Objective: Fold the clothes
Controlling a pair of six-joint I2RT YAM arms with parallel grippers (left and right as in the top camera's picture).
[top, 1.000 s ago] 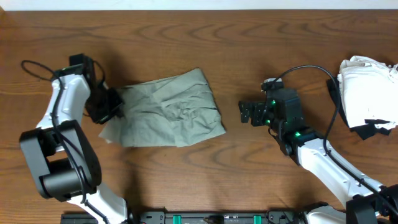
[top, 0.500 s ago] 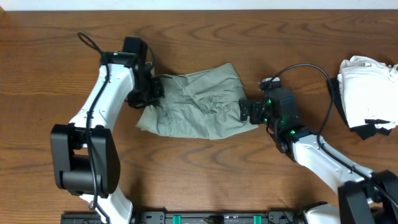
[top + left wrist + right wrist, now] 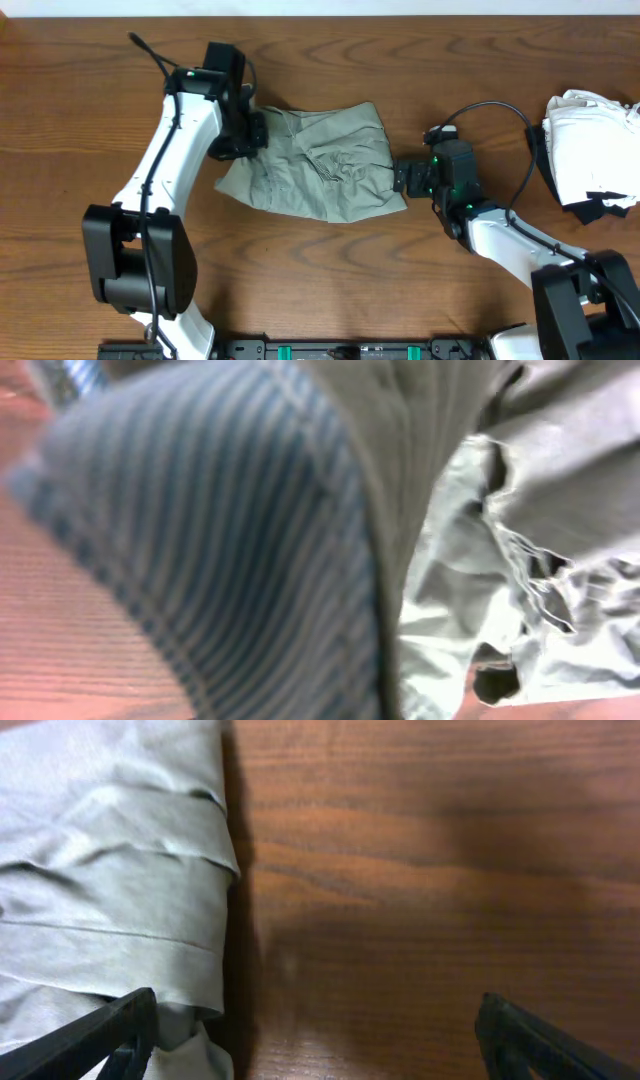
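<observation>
Light comes evenly from above. The overhead view is bright and sharp, with thin soft shadows hugging the clothes. The camera on my left gripper sits so close that nearly everything ahead of it is blurred. The blue striped fabric smears, and only the creases off to one side approach focus. The view from my right gripper is dimmer but crisp. A dark shadow band edges the cloth just ahead of one fingertip, and a soft shadow lies on the table further ahead.
</observation>
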